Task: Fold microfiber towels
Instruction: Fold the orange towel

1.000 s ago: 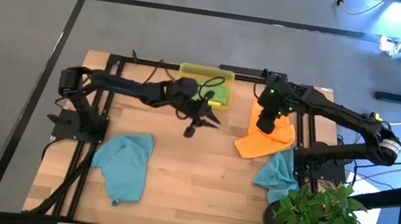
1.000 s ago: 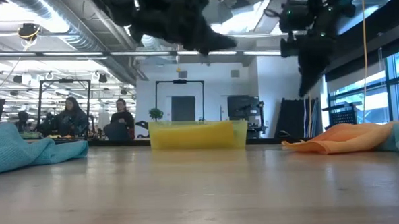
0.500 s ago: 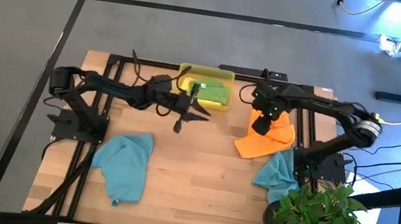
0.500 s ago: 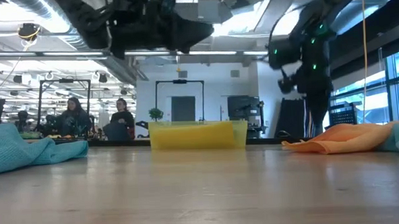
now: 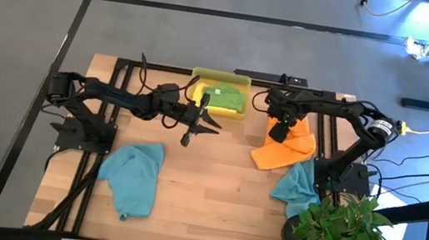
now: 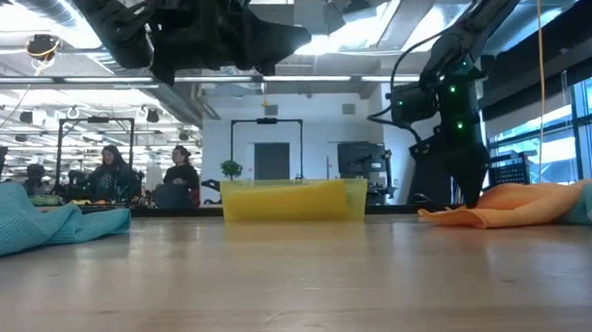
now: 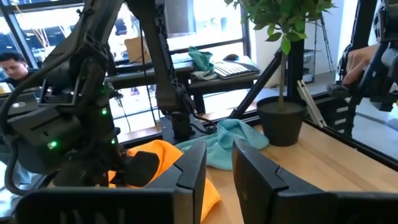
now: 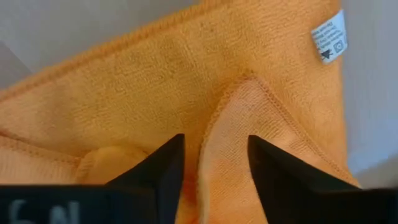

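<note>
The right gripper [image 5: 278,132] hung low over the orange towel [image 5: 284,149], its two dark fingers [image 8: 154,168] parted with a raised fold of orange cloth between them; whether they pinched that fold could not be told. A white care label [image 8: 329,36] showed near one corner of the cloth. Seen from above, the orange towel lay crumpled on the wooden table [image 5: 212,195] at about two o'clock from the table's centre. In the low view this gripper [image 6: 465,184] reached down to the cloth's far edge [image 6: 513,205].

The left gripper [image 5: 188,137] hovered above the table at about twelve o'clock from its centre, holding nothing, its fingers [image 7: 191,168] standing a narrow gap apart. Just beyond it, at the table's far edge, sat a yellow tray [image 5: 200,76] with the green towel [image 5: 229,100] lying inside.

One teal towel [image 5: 132,177] lay bunched at about eight o'clock. The other teal towel [image 5: 296,187] lay at about four o'clock, touching the orange towel's near edge, beside a potted plant [image 5: 341,239] at the table's corner.

Behind the table, in the low view, two people [image 6: 141,175] sat far off.
</note>
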Robot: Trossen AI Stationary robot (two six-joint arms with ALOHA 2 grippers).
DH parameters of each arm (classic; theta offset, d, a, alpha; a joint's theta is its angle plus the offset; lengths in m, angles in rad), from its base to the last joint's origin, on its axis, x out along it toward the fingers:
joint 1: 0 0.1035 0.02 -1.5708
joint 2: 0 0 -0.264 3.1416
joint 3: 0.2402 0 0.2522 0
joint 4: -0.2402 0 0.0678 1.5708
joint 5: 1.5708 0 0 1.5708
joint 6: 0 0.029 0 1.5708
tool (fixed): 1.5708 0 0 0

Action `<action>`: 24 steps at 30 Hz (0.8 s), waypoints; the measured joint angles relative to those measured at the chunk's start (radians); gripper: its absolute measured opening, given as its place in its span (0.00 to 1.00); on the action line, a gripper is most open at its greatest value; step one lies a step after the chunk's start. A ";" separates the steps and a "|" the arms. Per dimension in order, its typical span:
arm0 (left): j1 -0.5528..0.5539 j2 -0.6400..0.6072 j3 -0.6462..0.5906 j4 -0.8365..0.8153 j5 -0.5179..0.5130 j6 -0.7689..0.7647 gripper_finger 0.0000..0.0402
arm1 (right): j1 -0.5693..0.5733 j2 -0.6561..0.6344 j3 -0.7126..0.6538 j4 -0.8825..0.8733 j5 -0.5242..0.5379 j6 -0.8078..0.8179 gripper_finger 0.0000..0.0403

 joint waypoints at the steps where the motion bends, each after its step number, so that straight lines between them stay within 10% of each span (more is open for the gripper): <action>1: -0.004 0.000 0.000 0.000 0.000 0.000 0.17 | -0.002 0.004 0.000 0.000 0.000 -0.014 0.39; 8: -0.019 0.000 0.000 0.000 0.000 -0.001 0.17 | -0.002 0.014 0.000 0.033 -0.022 -0.053 0.03; 24: -0.006 0.006 0.030 -0.018 -0.093 0.064 0.21 | 0.154 -0.327 0.129 0.129 -0.160 -0.068 0.01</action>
